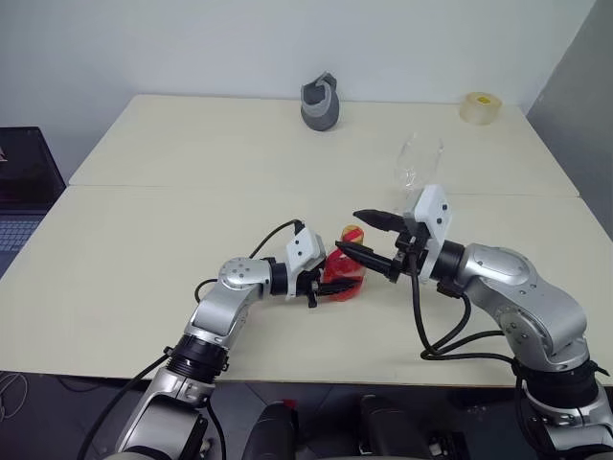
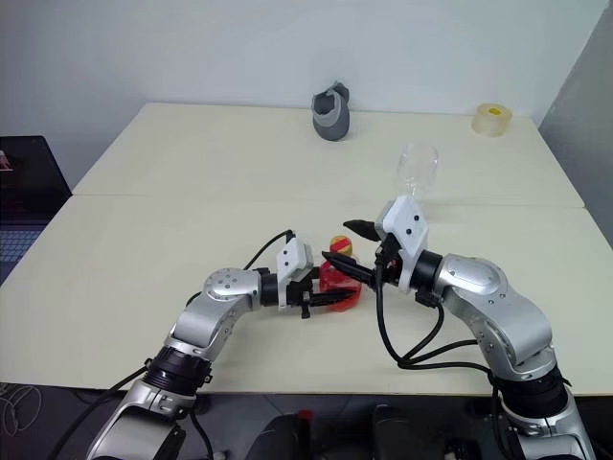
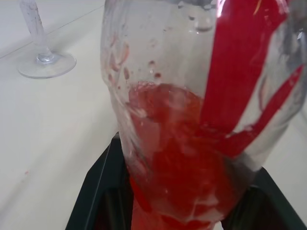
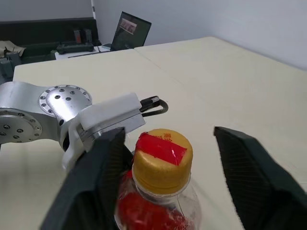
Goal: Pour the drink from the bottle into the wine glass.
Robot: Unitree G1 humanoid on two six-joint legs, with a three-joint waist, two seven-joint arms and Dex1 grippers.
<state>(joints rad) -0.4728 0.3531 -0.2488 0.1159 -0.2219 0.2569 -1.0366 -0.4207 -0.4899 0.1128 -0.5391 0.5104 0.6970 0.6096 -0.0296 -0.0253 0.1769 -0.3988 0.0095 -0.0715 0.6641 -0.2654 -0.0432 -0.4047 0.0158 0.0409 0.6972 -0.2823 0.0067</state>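
Observation:
The small clear bottle (image 1: 347, 268) stands upright near the table's front middle, red drink (image 3: 177, 163) in its lower part. My left gripper (image 1: 329, 280) is shut on its body from the left, black fingers (image 3: 98, 191) on both sides. Its yellow cap (image 4: 162, 155) has a strip of red tape on top. My right gripper (image 1: 370, 240) comes in level from the right and is open, its fingers (image 4: 249, 177) on either side of the cap with a gap showing. The empty wine glass (image 1: 419, 163) stands behind the right gripper; its foot (image 3: 45, 64) rests on the table.
A grey container (image 1: 321, 101) stands at the table's back middle and a tape roll (image 1: 480, 107) at the back right corner. A laptop (image 1: 24, 182) sits off the table's left side. A seam (image 1: 192, 187) crosses the cream table.

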